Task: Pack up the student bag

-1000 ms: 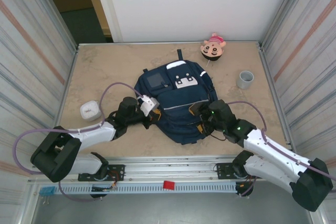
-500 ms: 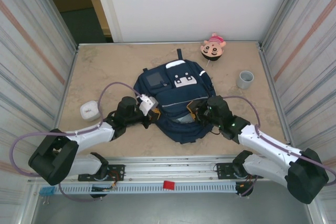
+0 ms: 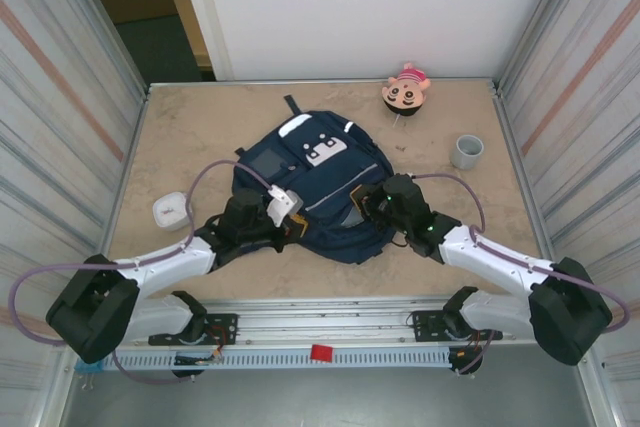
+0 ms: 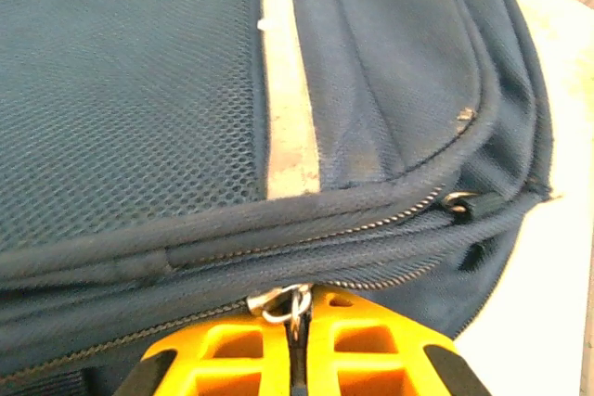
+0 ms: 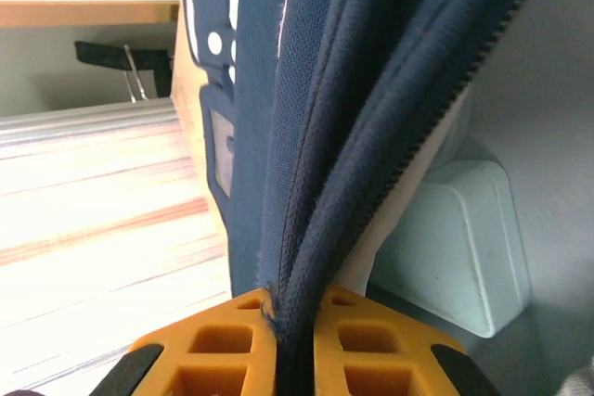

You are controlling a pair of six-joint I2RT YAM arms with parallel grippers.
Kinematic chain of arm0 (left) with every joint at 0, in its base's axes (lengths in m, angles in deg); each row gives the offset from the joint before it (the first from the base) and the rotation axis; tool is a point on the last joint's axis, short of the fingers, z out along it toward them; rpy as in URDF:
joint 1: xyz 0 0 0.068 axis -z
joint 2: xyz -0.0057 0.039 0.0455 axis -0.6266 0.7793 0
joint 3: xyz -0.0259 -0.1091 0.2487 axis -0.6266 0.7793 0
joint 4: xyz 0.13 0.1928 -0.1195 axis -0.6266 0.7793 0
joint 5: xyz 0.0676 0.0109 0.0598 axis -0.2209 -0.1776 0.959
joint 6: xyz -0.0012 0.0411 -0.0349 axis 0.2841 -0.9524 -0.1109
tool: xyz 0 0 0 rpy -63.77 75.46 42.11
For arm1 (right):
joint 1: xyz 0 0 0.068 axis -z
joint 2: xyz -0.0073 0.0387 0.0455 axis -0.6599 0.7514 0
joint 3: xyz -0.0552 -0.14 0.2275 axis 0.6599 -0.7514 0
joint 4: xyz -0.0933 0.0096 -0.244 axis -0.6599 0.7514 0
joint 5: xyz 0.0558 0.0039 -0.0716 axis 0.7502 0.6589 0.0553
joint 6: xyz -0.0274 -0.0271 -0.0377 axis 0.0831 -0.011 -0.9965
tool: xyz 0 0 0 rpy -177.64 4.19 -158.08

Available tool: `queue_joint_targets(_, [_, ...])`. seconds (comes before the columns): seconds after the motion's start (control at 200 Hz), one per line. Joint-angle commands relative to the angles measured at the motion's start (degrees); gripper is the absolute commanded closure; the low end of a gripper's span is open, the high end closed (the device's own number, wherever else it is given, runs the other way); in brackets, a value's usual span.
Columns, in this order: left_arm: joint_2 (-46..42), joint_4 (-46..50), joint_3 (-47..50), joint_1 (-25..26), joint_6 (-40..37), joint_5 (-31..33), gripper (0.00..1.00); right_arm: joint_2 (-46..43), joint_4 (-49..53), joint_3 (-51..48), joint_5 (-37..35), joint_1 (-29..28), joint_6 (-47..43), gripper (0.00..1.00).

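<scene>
The student bag (image 3: 325,187) is lying face up at the centre of the table (image 3: 200,137), its top pointing towards 11 o'clock and its bottom edge towards 5 o'clock.

The left gripper (image 4: 298,340) is reaching in from 8 o'clock, its orange jaws pressed together on the metal zipper pull (image 4: 295,302) at the bag's near-left edge. The right gripper (image 5: 295,322) is coming in from 4 o'clock, its jaws clamped tight on a fold of navy fabric and zipper edge at the bag's near-right side.

Bare tabletop is lying open at 10 to 12 o'clock, up to the far rim. At 1 o'clock a plush doll head (image 3: 405,91) is sitting against the far edge. At 2 o'clock a grey cup (image 3: 466,152) is standing upright, near the right wall and well apart from the bag. At 9 o'clock a small white container (image 3: 172,211) is resting near the left wall.

A white patch (image 3: 326,149) with dark marks and a grey square patch (image 3: 265,160) are showing on the bag's front. Any lettering there is too small to read.
</scene>
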Motion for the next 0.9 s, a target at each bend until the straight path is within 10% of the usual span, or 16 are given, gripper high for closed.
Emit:
queue_joint_targets(0.0, [-0.53, -2.91, -2.99, 2.96, 0.97, -5.83, 0.95, 1.39, -4.80, 3.01, -1.53, -1.69, -1.90, 0.92])
queue_joint_targets(0.261, [0.97, -1.84, -5.61, 4.50, -0.97, -5.18, 0.69, 2.35, 2.62, 5.86, 3.26, 2.11, -8.66, 0.94])
queue_joint_targets(0.566, [-9.40, 13.99, -8.40, 2.43, -24.58, -1.89, 0.32, 5.45, 17.40, 13.73, 26.78, 14.64, -34.43, 0.97])
queue_joint_targets(0.892, [-0.01, 13.90, -11.99, -0.51, -42.99, 7.69, 0.17, 11.26, 30.40, 23.17, 43.36, 21.54, -52.47, 0.98])
